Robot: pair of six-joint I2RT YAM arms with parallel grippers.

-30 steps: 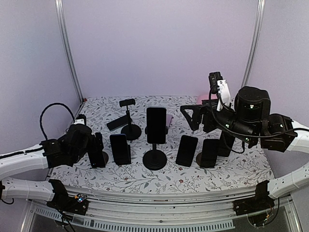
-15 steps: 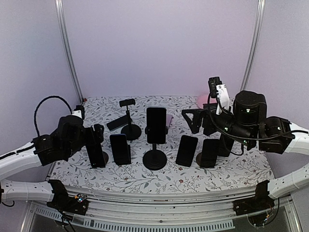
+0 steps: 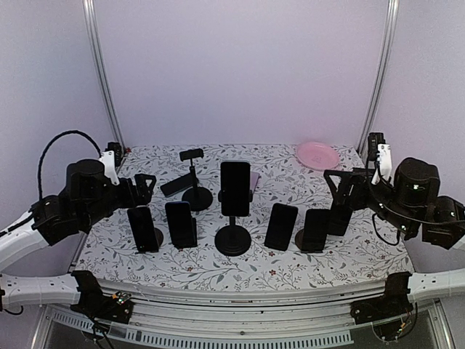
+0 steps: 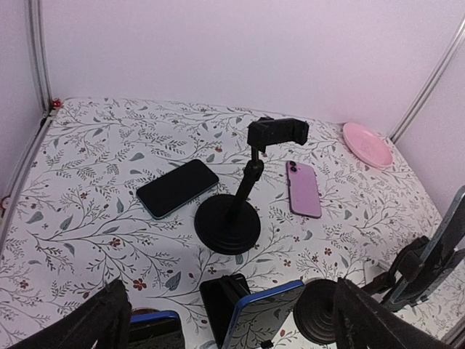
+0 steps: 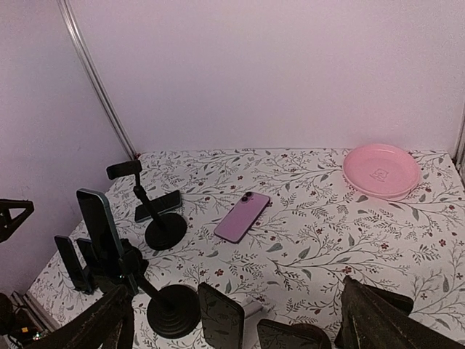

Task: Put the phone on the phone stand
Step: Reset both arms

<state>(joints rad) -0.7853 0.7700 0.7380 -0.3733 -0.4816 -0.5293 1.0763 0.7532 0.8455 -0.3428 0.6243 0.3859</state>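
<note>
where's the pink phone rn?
Left wrist view: the pink phone lies flat on the table, towards the back, just right of the empty stand. The pink plate sits further right, near the back corner.

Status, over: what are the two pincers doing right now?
Left pincer, right pincer: open, empty. Black phone flat beside empty stand; pink phone flat too. Row of loaded stands nearer the arms.

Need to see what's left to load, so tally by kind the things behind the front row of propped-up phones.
Phones lying flat: 2, the black phone and the pink phone
Stands: 1, the empty phone stand
Plates: 1, the pink plate
Total: 4
</note>
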